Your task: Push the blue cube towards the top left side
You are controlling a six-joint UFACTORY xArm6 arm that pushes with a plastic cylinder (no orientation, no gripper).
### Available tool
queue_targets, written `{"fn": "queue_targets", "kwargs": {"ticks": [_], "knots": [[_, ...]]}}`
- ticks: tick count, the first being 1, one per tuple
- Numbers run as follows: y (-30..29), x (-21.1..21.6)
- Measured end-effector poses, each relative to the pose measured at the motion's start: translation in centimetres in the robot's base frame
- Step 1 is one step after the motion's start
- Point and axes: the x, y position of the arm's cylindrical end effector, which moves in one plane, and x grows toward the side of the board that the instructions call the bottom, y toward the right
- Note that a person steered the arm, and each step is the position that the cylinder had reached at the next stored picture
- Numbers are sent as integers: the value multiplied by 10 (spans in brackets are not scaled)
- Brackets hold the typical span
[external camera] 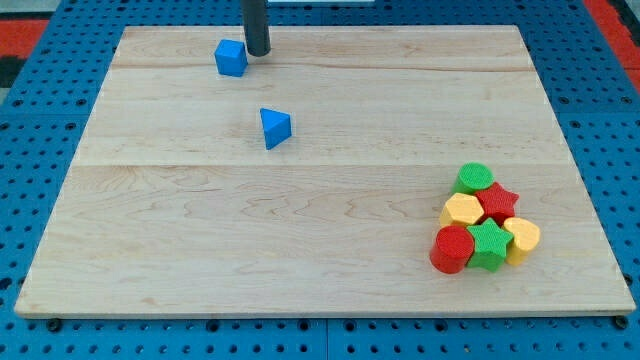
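The blue cube sits on the wooden board near the view's top, left of centre. My tip stands just to the cube's right, very close to it or touching its right side. A blue triangular block lies lower on the board, below and a little right of the cube, apart from my tip.
A tight cluster sits at the view's lower right: a green cylinder, a red star, a yellow block, a red cylinder, a green star and a yellow block. Blue pegboard surrounds the board.
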Motion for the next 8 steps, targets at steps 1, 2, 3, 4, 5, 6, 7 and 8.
{"fn": "queue_targets", "kwargs": {"ticks": [1, 2, 3, 4, 5, 6, 7, 8], "knots": [[6, -2], [7, -3], [7, -3], [16, -3], [4, -3], [41, 11], [26, 34], [-10, 34]]}}
